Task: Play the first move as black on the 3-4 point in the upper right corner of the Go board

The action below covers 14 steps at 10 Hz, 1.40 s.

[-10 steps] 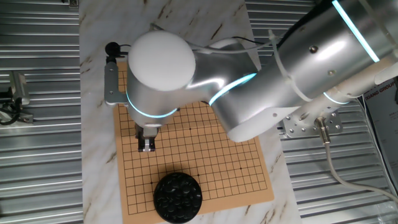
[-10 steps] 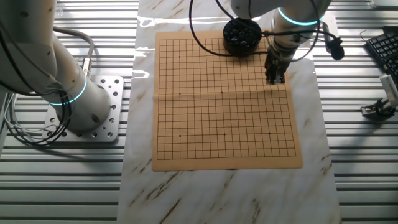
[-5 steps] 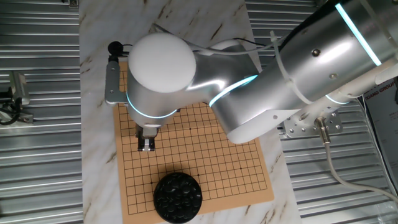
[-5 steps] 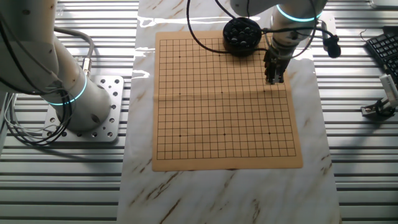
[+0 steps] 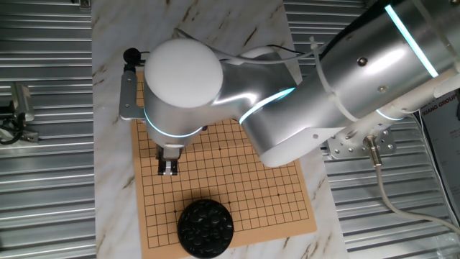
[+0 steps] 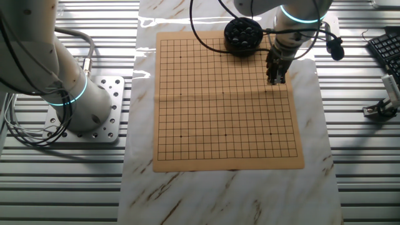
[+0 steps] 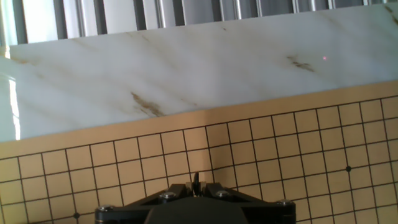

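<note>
The wooden Go board lies on a marble slab, and I see no stone on its grid. My gripper hangs low over the board's right side, a few lines in from the edge, below the black bowl. From the opposite side the gripper shows under the big wrist housing, above the bowl. In the hand view the gripper is shut, its fingers pressed close. A thin dark sliver, just their closed tips with no stone, shows there, just above the board.
The bowl of black stones sits on the board's edge. Marble slab borders the board beyond the gripper. The second arm's base stands left of the table. A clamp and a keyboard lie at the right.
</note>
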Motion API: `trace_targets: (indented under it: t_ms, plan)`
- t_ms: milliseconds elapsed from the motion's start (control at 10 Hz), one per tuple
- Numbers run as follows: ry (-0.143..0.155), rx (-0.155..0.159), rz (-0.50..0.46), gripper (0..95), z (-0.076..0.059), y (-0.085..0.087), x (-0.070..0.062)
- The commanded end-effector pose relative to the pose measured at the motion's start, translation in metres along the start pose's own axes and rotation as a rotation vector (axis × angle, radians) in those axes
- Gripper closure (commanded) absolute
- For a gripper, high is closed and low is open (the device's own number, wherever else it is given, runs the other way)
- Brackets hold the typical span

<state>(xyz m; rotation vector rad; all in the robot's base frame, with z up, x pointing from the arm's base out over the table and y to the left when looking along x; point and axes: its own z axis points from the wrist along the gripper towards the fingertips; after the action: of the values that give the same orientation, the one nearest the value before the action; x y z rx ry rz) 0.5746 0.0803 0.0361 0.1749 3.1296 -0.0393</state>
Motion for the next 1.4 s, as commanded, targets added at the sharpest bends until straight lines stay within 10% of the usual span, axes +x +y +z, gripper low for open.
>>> trace_targets:
  t_ms: [100,1400]
  plan:
    - [-0.001,-0.001,0.0,95.0,0.001,0.0,-0.001]
    - [0.007,-0.024,-0.083,95.0,0.017,-0.033,-0.025]
